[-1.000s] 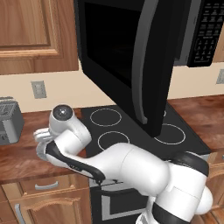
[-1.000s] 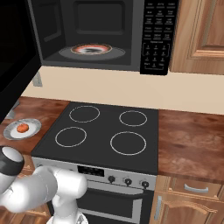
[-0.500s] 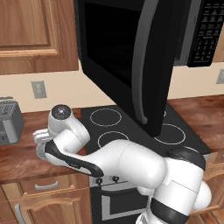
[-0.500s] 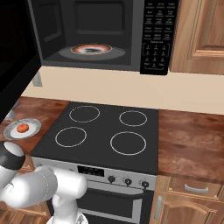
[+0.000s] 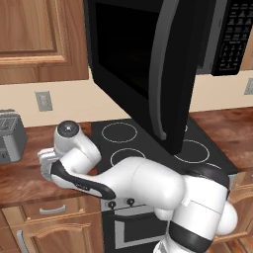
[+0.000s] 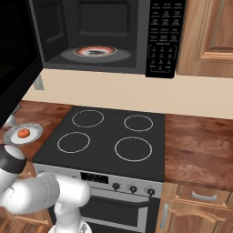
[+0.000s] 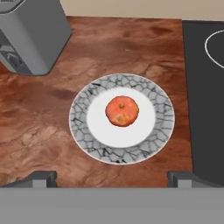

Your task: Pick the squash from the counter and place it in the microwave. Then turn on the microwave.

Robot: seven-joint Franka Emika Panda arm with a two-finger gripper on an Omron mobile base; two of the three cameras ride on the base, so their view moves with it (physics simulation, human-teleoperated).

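The squash (image 7: 122, 111), a small orange-red lump, lies in the middle of a grey-rimmed white plate (image 7: 83, 127) on the reddish-brown counter (image 7: 39, 118). My gripper (image 7: 113, 179) hangs above the plate's near edge, open and with nothing between its fingers, clear of the squash. In the right base view the squash (image 6: 23, 133) and its plate (image 6: 35, 129) sit left of the stovetop. The microwave (image 6: 166, 36) hangs above the stove with its door (image 5: 143, 64) swung wide open. A glass turntable (image 6: 95, 51) shows inside.
A grey toaster (image 7: 30, 35) stands on the counter just beyond the plate. The black four-ring stovetop (image 6: 109, 141) lies right of the plate. The open microwave door and its long grey handle (image 5: 160, 74) jut out over the stove, close above my arm (image 5: 133, 183).
My arm has shifted only slightly. The gripper stays open and the squash has not moved.
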